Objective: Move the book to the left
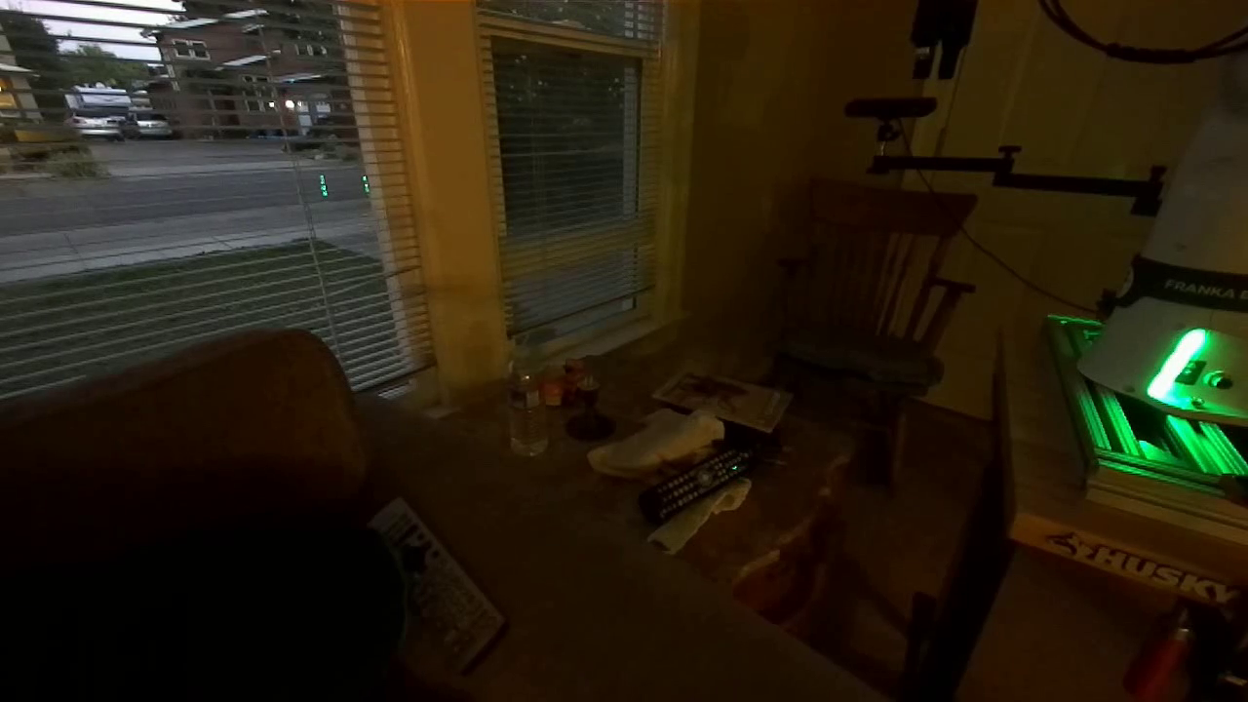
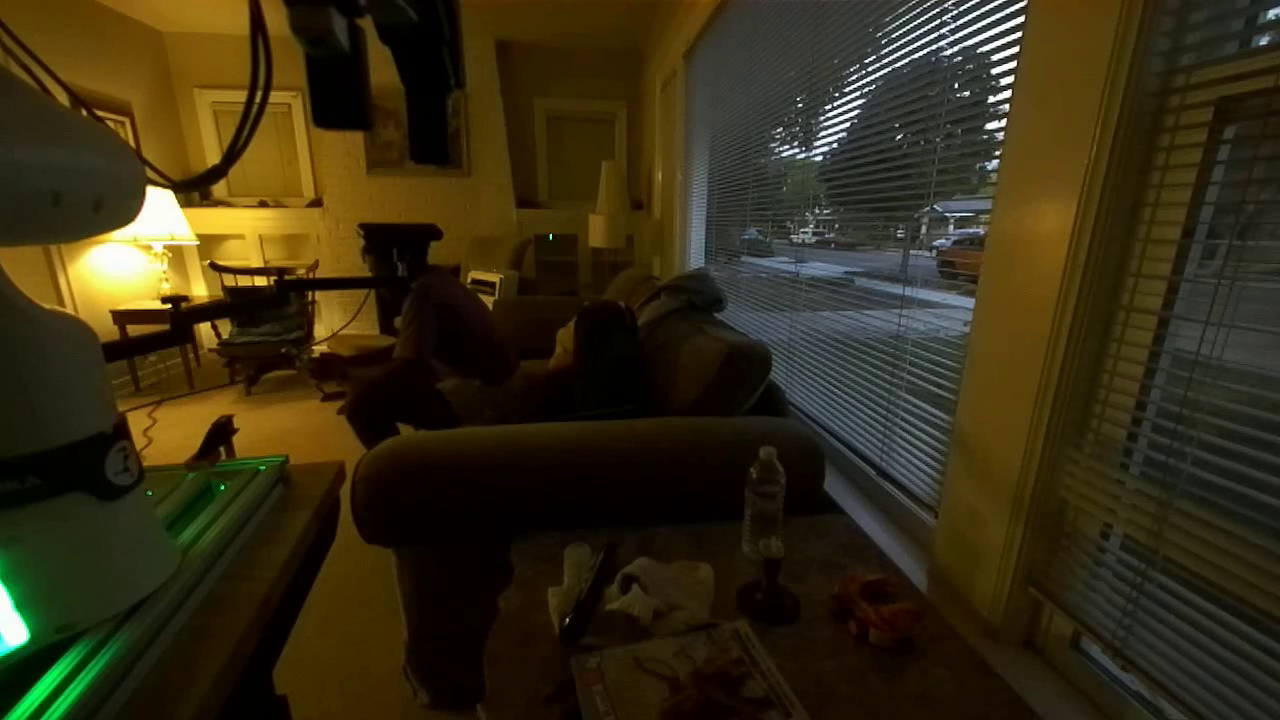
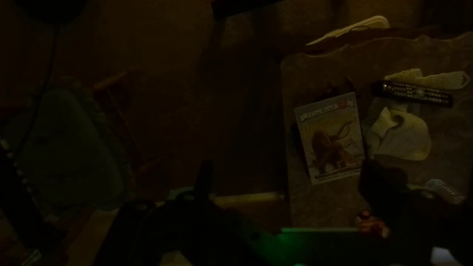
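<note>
The book (image 3: 332,138) lies flat on the table, with a pale cover and a reddish-brown mammoth picture. It also shows in both exterior views, near the chair end of the table (image 1: 721,398) and partly cut off at the bottom edge (image 2: 690,680) in the second. My gripper (image 3: 289,171) is open and empty, its two dark fingers wide apart in the wrist view. In both exterior views it (image 2: 385,140) hangs high in the air (image 1: 934,70), well above and apart from the book.
On the table (image 3: 321,207) stand a white cloth (image 3: 404,136), a black remote (image 3: 417,92), a water bottle (image 1: 527,409), a dark candle holder (image 1: 589,414) and an orange toy (image 2: 876,608). A sofa (image 2: 590,470) adjoins the table. A wooden chair (image 1: 868,283) stands behind.
</note>
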`<state>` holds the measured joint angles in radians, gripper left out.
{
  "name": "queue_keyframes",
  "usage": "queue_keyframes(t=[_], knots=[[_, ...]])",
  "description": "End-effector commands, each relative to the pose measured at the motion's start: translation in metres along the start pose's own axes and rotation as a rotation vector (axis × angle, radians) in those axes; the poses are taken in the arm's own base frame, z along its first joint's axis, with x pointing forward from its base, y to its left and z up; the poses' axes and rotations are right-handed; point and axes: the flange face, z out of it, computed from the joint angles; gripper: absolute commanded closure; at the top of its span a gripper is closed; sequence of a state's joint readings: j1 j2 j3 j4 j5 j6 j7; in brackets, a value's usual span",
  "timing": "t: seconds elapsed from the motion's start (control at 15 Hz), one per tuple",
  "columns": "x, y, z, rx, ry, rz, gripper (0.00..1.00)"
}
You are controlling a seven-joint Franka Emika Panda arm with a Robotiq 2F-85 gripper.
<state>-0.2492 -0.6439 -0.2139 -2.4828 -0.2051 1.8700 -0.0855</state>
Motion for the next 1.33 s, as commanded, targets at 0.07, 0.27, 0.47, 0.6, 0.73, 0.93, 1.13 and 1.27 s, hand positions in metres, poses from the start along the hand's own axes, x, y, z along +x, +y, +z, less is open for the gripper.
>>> queue_keyframes(t=[0.07,0.27,0.47,0.6,0.73,0.93,1.13,1.27], knots=[[0.025,-0.004,0.027,0.162,-0.049,0.041,0.00],[0.034,-0.007,0.064,0.274,-0.039,0.102,0.00],[0.041,-0.013,0.102,0.327,0.025,0.088,0.00],[0.049,-0.024,0.125,0.355,0.084,-0.005,0.00],[0.057,-0.033,0.145,0.351,0.065,-0.092,0.00],[0.068,-0.042,0.178,0.305,-0.046,-0.269,0.00],[0.063,-0.041,0.180,0.286,-0.023,-0.259,0.00],[0.072,-0.041,0.192,0.271,-0.041,-0.281,0.00]])
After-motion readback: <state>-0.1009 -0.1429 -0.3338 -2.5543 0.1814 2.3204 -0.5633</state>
